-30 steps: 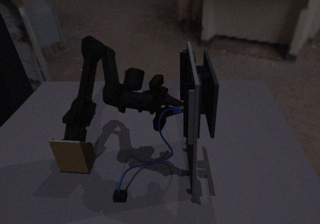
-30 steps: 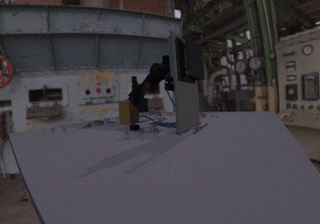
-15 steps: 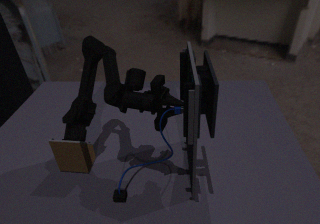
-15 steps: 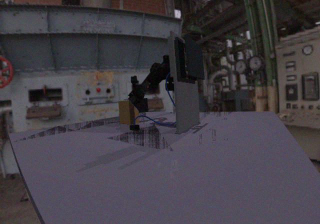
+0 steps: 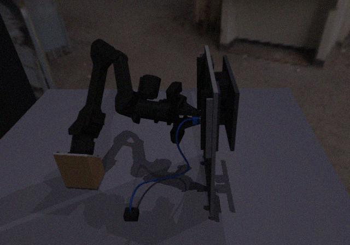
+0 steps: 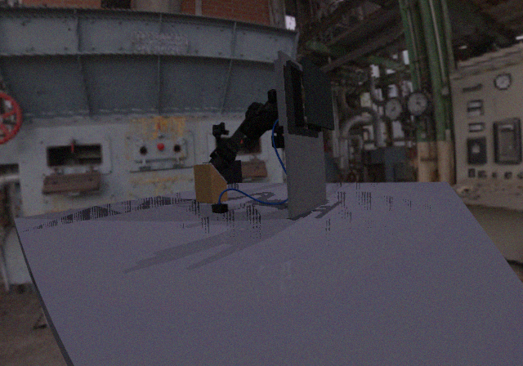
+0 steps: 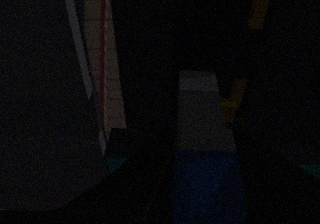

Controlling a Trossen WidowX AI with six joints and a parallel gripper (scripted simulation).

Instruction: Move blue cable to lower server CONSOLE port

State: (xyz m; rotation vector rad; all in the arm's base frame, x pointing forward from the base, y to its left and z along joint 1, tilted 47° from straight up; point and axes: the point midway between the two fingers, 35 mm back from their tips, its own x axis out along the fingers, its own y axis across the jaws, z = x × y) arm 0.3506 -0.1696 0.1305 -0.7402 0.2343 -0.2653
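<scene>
You had the plug [image 5: 196, 120] [image 7: 207, 184] up at the left face of the upright panel [image 5: 209, 126] [image 6: 306, 171], raised above the worktop [image 5: 268, 165] [image 6: 295, 290], between its left and right edges in the top view. Its blue rear and paler front were visible in the wrist view, the front directed away from the camera. Whether that front sat inside a port, and which port, could not be told; the wrist view was too dark.

Your gripper [image 5: 197, 117] [image 6: 277, 137] [image 7: 203, 140] held the plug, its fingers closed on it. The state of the tab could not be made out.

From the plug, the blue cable [image 5: 182, 152] [image 6: 253, 199] dropped in a curve beside the panel, then ran to a small black block [image 5: 131, 214] [image 6: 219, 207] on the worktop, toward the near edge in the top view. Your arm [image 5: 97, 81] [image 6: 249, 121] rose from an orange-brown wedge [image 5: 80, 171] [image 6: 209, 185] on the near-left part and reached toward the panel. Behind the panel, on the side toward the right edge, a dark plate [image 5: 233, 118] [image 6: 319, 95] stood upright, well above the surface.
</scene>
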